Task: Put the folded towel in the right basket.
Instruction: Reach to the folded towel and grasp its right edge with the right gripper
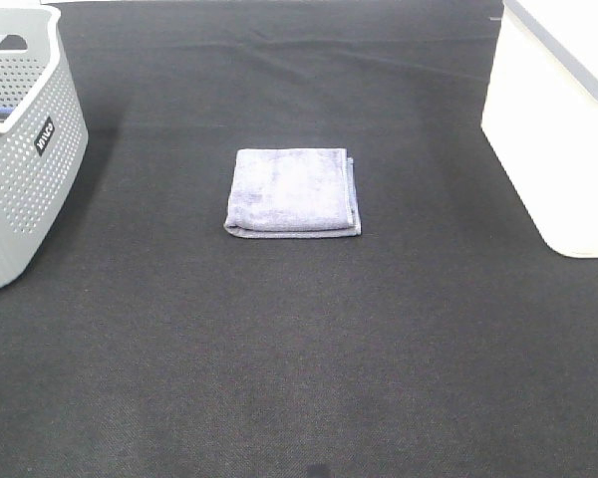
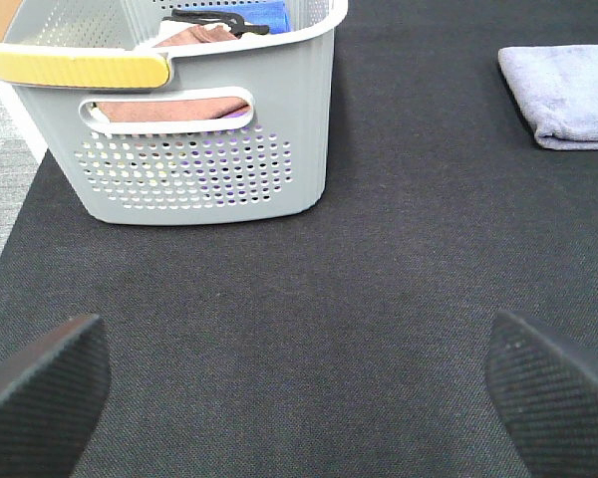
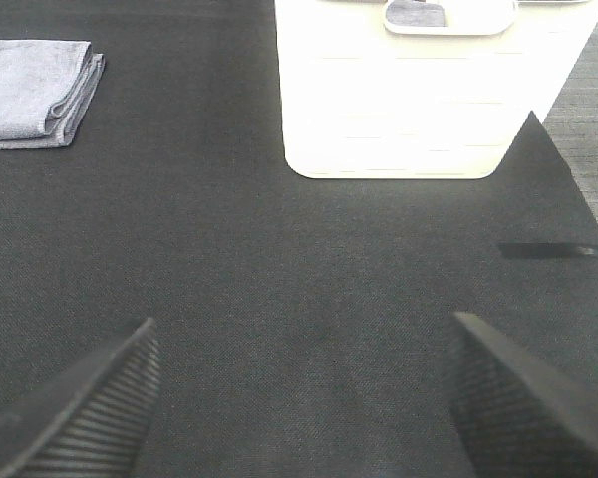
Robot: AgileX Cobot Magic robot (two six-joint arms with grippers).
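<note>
Folded lavender cloth towel [image 1: 292, 192] flat on the black counter [image 1: 299, 378].
It lies well left of the white plastic right basket [image 1: 548, 149]; left jaws and right jaws both spread wide, holding nothing.

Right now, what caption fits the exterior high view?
A folded towel lies on the mat between grey basket and white basket.

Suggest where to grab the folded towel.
Pinch the folded towel at its layered edge facing the white basket, descending from above on that side. It lies flat and that edge shows stacked layers, so one pinch should probably catch them.
</note>
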